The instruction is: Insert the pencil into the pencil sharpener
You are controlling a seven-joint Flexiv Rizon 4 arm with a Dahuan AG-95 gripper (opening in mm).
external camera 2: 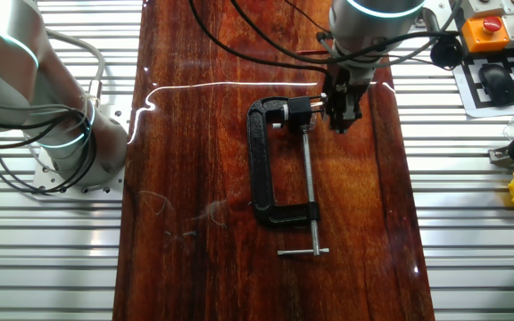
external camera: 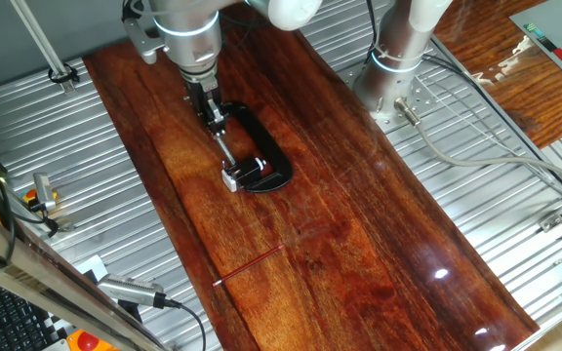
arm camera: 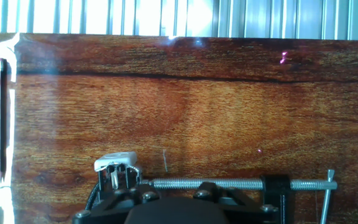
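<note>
Nearest the camera in one fixed view lies the pencil (external camera: 248, 265), a thin red line flat on the dark wood tabletop (external camera: 379, 234), slanted and free of everything else. It is well apart from the clamp, so nothing crowds a grasp on it. Further back sits the pencil sharpener (external camera: 230, 178), a tiny silvery-white block held at the jaw end of the black C-shaped clamp (external camera: 264, 154). The steel screw (external camera 2: 309, 178) runs along the open side of the clamp's frame toward the block. I judge the clamp is there to pin the sharpener so that it cannot slide or twist when a pencil is pushed in. In the hand view the block (arm camera: 115, 163) shows at the lower left, with the screw stretching off to the right to its cross handle. Above the clamp hangs the gripper (external camera: 213, 117), pointing down and carrying nothing that I can see. Its fingers are partly spread, not pressed together — the hand view shows a gap between them. It hovers over the clamp, not over the pencil, so the pick-up is not yet done and the insertion is all still ahead. By count there is one pencil, one sharpener, one clamp and one gripper. The sharpener's opening cannot be made out — too small — so the approach direction is uncertain.
</note>
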